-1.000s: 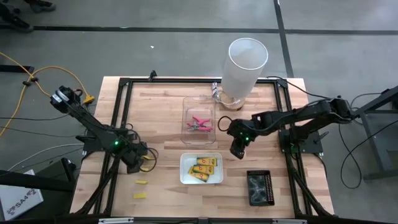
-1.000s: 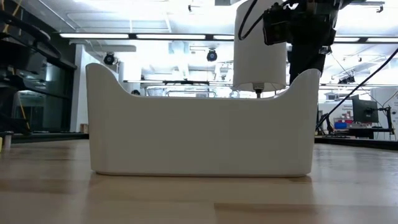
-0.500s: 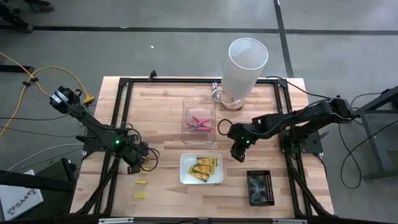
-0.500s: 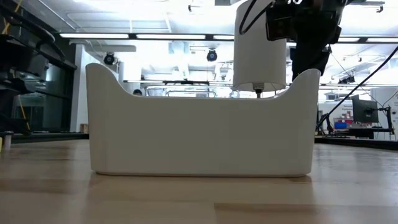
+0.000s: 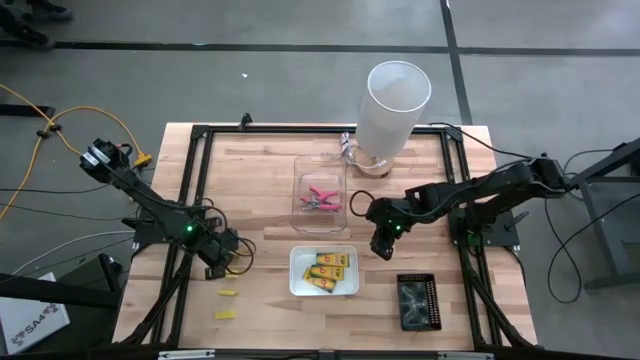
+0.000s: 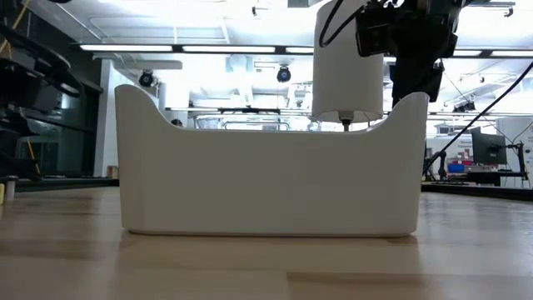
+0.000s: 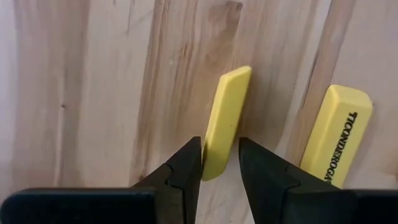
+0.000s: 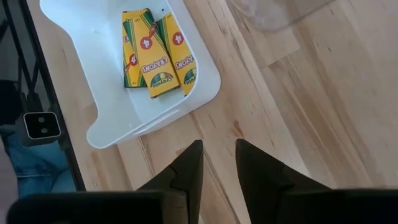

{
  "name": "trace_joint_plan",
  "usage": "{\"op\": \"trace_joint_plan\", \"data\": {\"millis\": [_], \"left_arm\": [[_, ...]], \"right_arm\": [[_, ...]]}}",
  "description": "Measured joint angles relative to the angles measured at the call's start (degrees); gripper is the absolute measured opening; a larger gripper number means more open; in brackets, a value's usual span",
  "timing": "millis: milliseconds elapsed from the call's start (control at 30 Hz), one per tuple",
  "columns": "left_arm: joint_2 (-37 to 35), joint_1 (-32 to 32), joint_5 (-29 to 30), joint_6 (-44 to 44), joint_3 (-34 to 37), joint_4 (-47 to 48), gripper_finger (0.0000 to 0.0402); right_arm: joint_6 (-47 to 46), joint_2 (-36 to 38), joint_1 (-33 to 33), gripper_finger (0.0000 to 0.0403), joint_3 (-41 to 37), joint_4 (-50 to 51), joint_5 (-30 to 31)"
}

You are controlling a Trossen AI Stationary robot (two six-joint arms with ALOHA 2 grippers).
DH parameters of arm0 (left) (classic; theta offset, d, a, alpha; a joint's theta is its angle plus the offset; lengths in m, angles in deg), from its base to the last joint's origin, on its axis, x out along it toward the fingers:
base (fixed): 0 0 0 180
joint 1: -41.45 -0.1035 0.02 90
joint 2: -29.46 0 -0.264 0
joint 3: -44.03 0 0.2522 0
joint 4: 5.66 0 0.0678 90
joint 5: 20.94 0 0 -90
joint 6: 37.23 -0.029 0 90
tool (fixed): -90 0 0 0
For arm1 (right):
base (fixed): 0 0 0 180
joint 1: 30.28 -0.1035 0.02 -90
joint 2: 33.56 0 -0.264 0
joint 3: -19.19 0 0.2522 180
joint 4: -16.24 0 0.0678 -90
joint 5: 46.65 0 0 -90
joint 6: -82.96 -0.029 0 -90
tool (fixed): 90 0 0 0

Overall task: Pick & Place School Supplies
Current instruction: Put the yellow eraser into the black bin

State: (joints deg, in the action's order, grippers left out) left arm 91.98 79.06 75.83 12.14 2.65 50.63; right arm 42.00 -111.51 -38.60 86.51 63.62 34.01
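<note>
We see the left gripper (image 7: 220, 163) low on the bare wood table (image 5: 260, 170), lower left in the high view — fingers part open around a plain yellow block (image 7: 225, 118), smooth with rounded corners. A second, printed block (image 7: 334, 135) lies just beside it, apart. The right gripper (image 8: 217, 163) hangs empty with a narrow gap between its fingers, right of the glossy white tray (image 8: 106, 118) with the crayon boxes (image 8: 158, 50). Pink scissors (image 5: 321, 199) sit in the clear tray (image 5: 320, 185) at centre. Two more blocks (image 5: 227, 303) lie loose near the table's lower-left edge, with open wood around them.
</note>
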Motion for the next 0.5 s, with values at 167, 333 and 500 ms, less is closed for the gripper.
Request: {"op": "trace_joint_plan", "data": {"millis": [167,333,500], "left_arm": [[0.0,0.0,0.2,1.2,0.6,-0.6,0.0099],[0.0,0.0,0.8,1.3,0.6,-0.6,0.0069],[0.0,0.0,0.8,1.3,0.6,-0.5,0.0028]], "right_arm": [[0.0,0.0,0.0,0.0087,0.0,0.0,-0.2],[0.0,0.0,0.0,0.0087,0.0,0.0,-0.2],[0.1,0.0,0.0,0.0087,0.0,0.0,-0.2]]}}
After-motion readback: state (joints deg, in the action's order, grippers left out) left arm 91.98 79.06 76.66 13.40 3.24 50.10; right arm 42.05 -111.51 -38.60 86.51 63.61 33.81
